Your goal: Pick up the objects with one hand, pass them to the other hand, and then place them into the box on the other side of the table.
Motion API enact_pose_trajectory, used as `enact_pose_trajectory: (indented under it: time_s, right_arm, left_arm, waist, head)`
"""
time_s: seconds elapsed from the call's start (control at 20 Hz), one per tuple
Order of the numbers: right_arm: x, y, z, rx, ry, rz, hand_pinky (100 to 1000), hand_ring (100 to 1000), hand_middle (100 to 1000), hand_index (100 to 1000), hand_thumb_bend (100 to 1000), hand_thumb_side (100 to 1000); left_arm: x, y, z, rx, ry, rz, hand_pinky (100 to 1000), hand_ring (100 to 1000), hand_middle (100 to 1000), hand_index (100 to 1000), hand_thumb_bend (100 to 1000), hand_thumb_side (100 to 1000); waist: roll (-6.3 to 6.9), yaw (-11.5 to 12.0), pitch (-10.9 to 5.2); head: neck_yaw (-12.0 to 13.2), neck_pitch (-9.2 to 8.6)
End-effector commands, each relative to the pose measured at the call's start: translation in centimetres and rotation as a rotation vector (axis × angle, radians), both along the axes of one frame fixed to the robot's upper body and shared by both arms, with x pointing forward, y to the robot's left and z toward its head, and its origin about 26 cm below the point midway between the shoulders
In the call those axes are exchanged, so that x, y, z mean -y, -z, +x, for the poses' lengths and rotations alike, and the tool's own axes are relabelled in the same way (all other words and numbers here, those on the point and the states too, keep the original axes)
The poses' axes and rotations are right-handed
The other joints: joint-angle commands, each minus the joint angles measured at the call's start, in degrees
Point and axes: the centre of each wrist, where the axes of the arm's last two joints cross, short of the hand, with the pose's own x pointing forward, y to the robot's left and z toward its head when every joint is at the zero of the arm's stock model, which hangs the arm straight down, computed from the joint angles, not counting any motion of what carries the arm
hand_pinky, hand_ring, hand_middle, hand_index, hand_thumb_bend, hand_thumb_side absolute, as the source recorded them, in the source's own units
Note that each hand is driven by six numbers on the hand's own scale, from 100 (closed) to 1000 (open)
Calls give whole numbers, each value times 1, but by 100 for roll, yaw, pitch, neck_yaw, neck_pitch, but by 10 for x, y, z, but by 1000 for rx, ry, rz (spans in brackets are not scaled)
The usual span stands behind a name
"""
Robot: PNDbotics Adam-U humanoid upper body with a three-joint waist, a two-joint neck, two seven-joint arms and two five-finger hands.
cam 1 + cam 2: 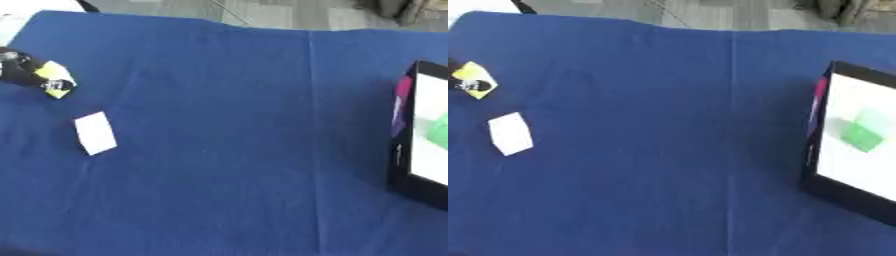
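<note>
At nine o'clock the left hand (pixel 22 70) is clenched around a yellow object (pixel 56 79), lifted off the blue surface (pixel 227 150), presumably for passing across. A white block (pixel 94 133) lies just below it. The box (pixel 859 150) waits at three o'clock (a green piece (pixel 859 136) already inside). The right hand is unseen.

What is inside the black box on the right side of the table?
Inside the black box, a green object lies on its white floor. Something pink shows on the outside of the left wall. The rest is cut off.
</note>
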Motion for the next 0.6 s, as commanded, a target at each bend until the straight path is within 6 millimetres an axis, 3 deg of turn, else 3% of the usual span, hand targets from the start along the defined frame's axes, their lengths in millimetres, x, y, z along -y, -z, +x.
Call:
enact_pose_trajectory:
  time_s: [0.05,0.25,0.6]
  right_arm:
    - [-2,-5,-3,15,-3,-34,1000,1000,1000,1000,100,552]
    - [-5,-2,-2,-1,-8,-43,1000,1000,1000,1000,100,558]
    - [-6,0,-2,-16,1,-48,1000,1000,1000,1000,100,565]
  left_arm:
    - [-5,-16,-3,56,-62,27,961,907,799,899,586,451]
    - [-2,-16,-1,73,-88,30,954,900,788,888,574,459]
    - [12,-33,0,132,-48,54,943,893,775,876,564,462]
  waist:
    - [8,-16,-85]
    - [10,-28,-70]
    - [23,-9,-72]
  head:
    - [0,-64]
    - [4,-38]
    - [24,16]
